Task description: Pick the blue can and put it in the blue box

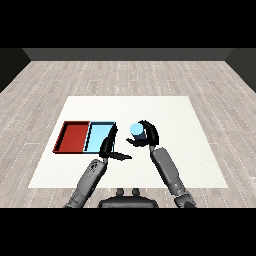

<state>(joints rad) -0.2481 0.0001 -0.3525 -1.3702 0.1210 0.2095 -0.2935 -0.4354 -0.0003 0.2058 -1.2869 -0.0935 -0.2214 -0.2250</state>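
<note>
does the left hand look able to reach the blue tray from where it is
Probably yes: the left hand hangs open at the blue tray's right edge, nothing between them. The right hand holds the blue can off to the right.

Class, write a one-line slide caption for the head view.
Right hand curls round the blue can beside the light blue tray; left hand rests open nearby.

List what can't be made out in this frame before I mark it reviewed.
- Blue can, head view: only its top and upper side show; the right hand curled round it hides the rest, so whether it touches the table cannot be told.
- Light blue tray, head view: its near right corner is covered by the left hand.
- Both upper arms: cut off by the lower edge.
</note>
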